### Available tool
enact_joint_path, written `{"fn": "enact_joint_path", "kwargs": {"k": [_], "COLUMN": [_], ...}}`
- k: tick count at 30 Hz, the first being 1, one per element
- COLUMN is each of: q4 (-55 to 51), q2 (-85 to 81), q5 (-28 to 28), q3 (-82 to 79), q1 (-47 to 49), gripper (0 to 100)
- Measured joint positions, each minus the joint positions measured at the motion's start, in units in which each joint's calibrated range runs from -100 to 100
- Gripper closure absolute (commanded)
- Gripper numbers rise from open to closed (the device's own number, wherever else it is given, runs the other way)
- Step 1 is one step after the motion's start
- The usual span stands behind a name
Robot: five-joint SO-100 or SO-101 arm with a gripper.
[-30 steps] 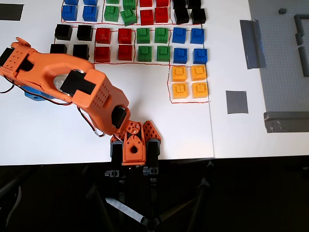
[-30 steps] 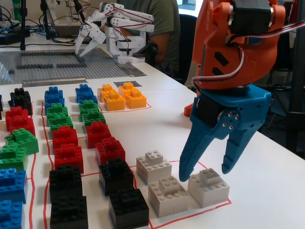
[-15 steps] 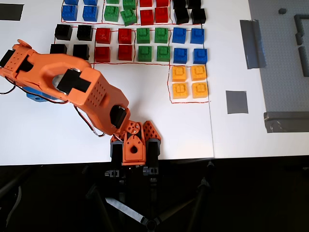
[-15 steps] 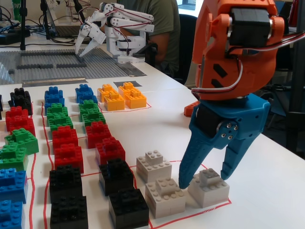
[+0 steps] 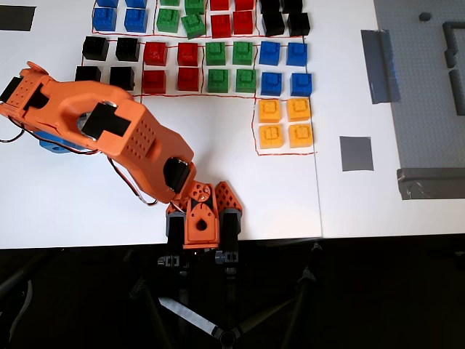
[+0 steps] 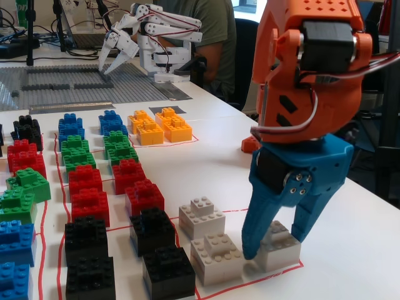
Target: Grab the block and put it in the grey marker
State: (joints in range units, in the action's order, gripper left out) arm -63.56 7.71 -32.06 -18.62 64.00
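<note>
Three white blocks stand in a red-outlined area at the front of the fixed view, each a small brick on a larger one. My blue gripper (image 6: pixel 275 245) points down over the rightmost one, with a finger on either side of it. The jaws are spread about one block wide and the block rests on the table. In the overhead view the gripper (image 5: pixel 58 142) barely shows under the orange arm, which hides the white blocks. The grey marker (image 5: pixel 356 153) lies far right of the yellow blocks, and its corner shows behind them in the fixed view (image 6: pixel 169 110).
Rows of black (image 5: pixel 109 62), red (image 5: pixel 171 65), green (image 5: pixel 231 65), blue (image 5: pixel 285 69) and yellow (image 5: pixel 285 122) blocks fill the top of the table. The arm's base (image 5: pixel 200 225) sits at the front edge. Grey tape strips (image 5: pixel 381 65) border a grey baseplate (image 5: pixel 429 87). A white arm (image 6: pixel 150 31) stands at the back.
</note>
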Motion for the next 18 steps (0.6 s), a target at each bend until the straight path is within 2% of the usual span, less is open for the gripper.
{"fn": "enact_joint_path", "kwargs": {"k": [7, 14, 18], "q4": [0.7, 1.5, 1.4], "q2": [0.1, 0.1, -0.2], "q5": [1.1, 1.2, 3.5], "q3": [0.0, 0.0, 0.0], "q1": [0.1, 0.1, 0.1], "gripper": [100, 100, 100]}}
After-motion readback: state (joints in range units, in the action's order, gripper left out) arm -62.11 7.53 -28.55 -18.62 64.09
